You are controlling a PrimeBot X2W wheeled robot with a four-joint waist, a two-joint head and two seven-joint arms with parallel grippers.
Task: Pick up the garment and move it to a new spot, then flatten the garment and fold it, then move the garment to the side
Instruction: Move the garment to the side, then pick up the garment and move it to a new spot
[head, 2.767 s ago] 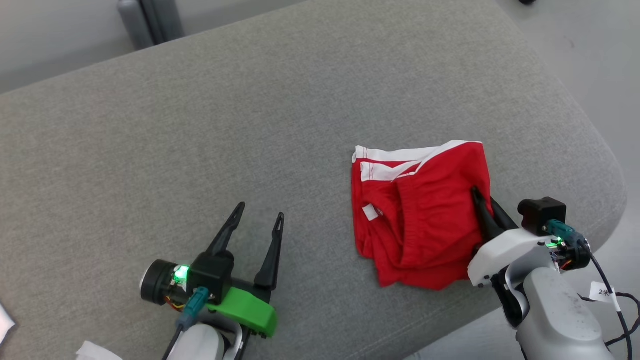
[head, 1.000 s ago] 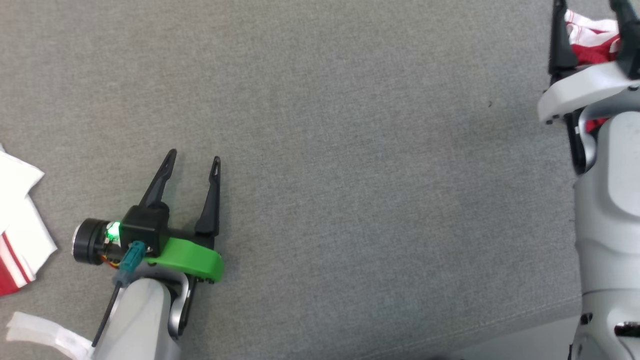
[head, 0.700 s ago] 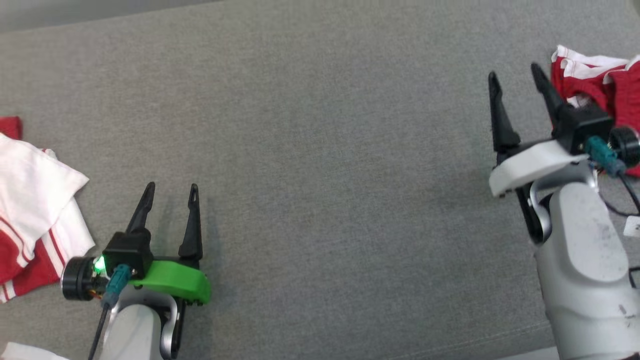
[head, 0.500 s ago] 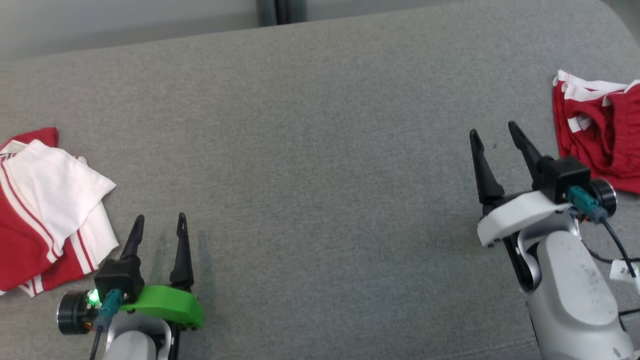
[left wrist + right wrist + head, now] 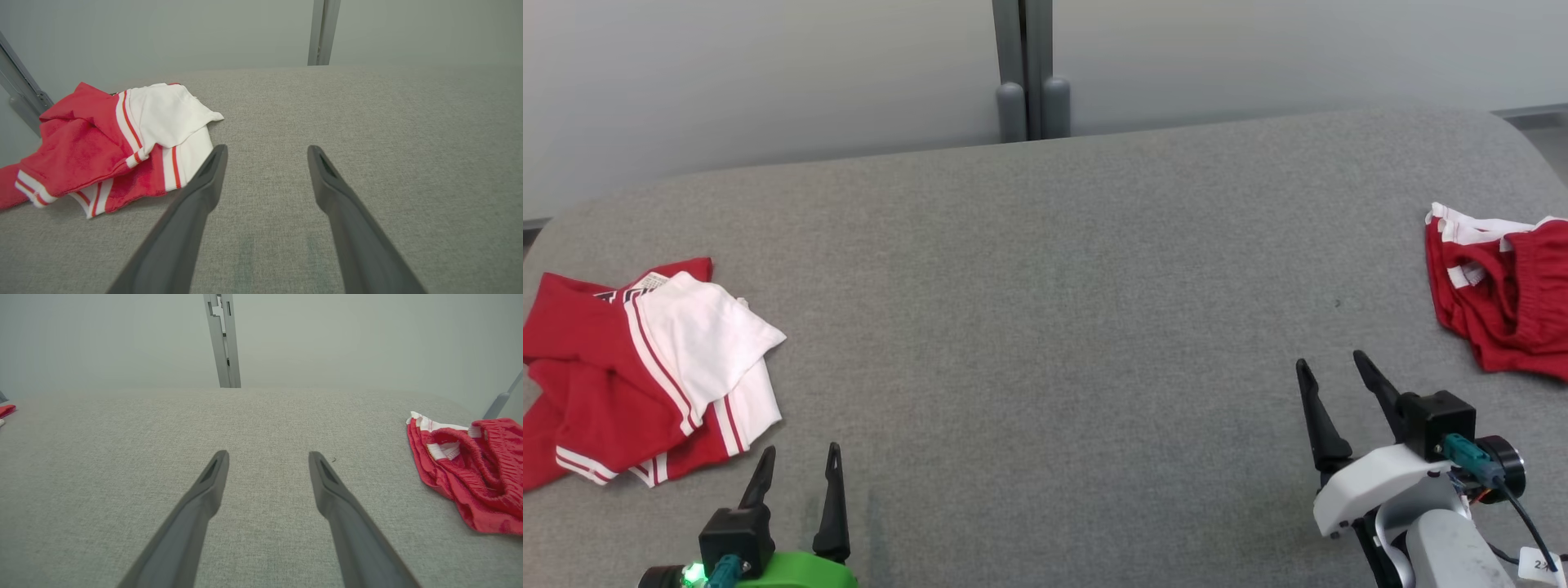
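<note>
A crumpled red-and-white garment [image 5: 637, 367] lies at the left end of the grey padded surface [image 5: 1045, 286]. My left gripper [image 5: 800, 453] is open and empty just right of its near corner, not touching it. In the left wrist view the garment [image 5: 122, 139] lies left of the open left gripper [image 5: 265, 151]. A folded pair of red shorts [image 5: 1503, 294] with white trim rests at the right end. My right gripper [image 5: 1331, 361] stands open and empty, apart from the shorts on their near left. In the right wrist view the shorts [image 5: 470, 473] lie right of the open right gripper [image 5: 267, 455].
The grey surface has rounded corners, and a pale wall stands behind it. A grey metal post [image 5: 1029, 73] rises behind the far edge at the middle. A broad stretch of bare fabric lies between the two garments.
The head camera has swung left and lifted, bringing the left garment and the wall into view. My right gripper has come off the red shorts and drawn back. My left gripper stayed open, and my right gripper has opened.
</note>
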